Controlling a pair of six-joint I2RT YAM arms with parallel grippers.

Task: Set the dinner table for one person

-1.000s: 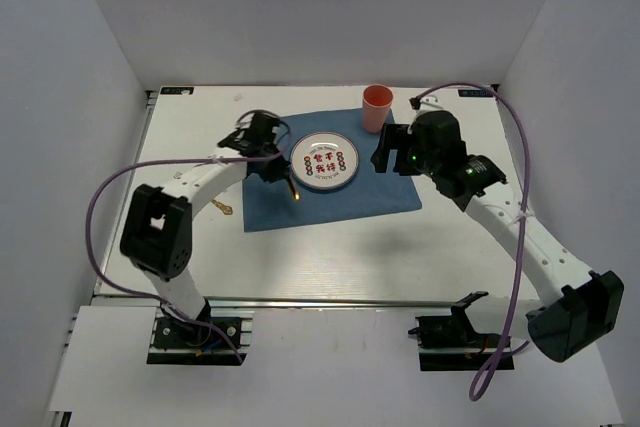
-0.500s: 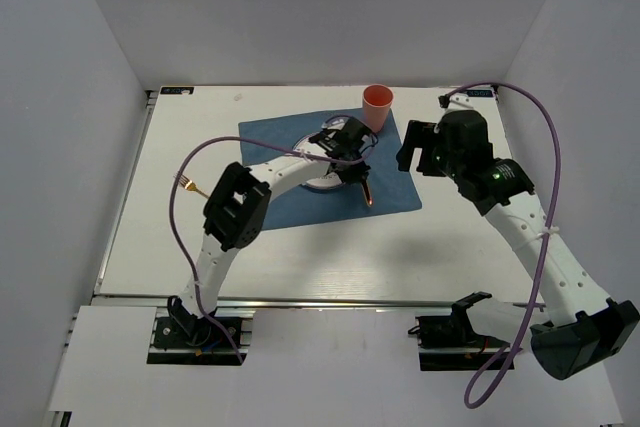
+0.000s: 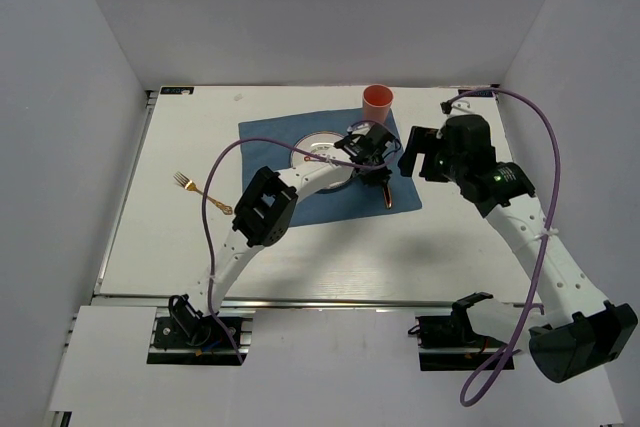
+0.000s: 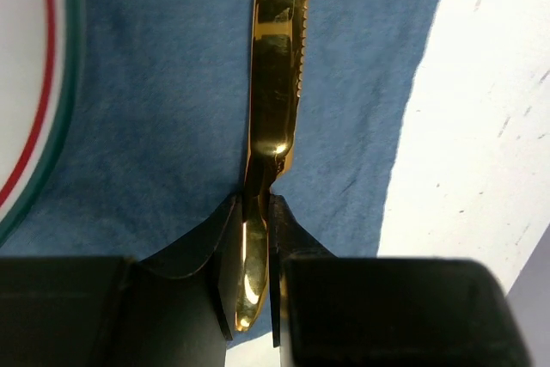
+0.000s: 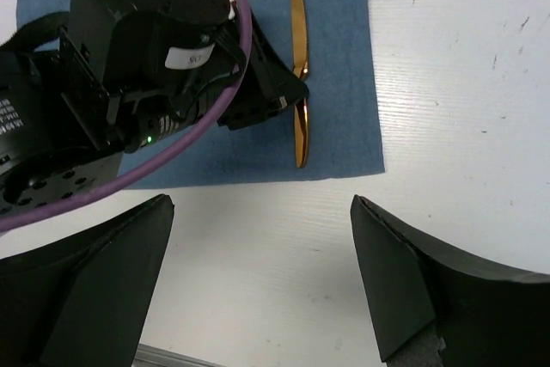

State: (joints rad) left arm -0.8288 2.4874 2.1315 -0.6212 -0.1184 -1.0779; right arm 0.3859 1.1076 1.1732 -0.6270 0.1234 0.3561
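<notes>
Left arm stretches far across the white tabletop (image 3: 330,247), which spans the whole work area under both arms. Left hand (image 3: 383,182) points down at the right part of the blue cloth (image 3: 265,142), its fingers (image 4: 225,238) clamped on the handle of a gold knife (image 4: 275,83). The serrated blade runs along the cloth just right of the plate (image 3: 318,147). Whether the blade touches the cloth cannot be told.

Right hand (image 3: 412,152) hangs beside it with its fingers (image 5: 86,281) wide apart, gripping nothing.

Orange cup (image 3: 377,104) stands upright at the cloth's far edge; its contents are unreadable. The left arm covers much of the plate. Gold fork (image 3: 200,190) lies on bare tabletop to the left of the cloth.
</notes>
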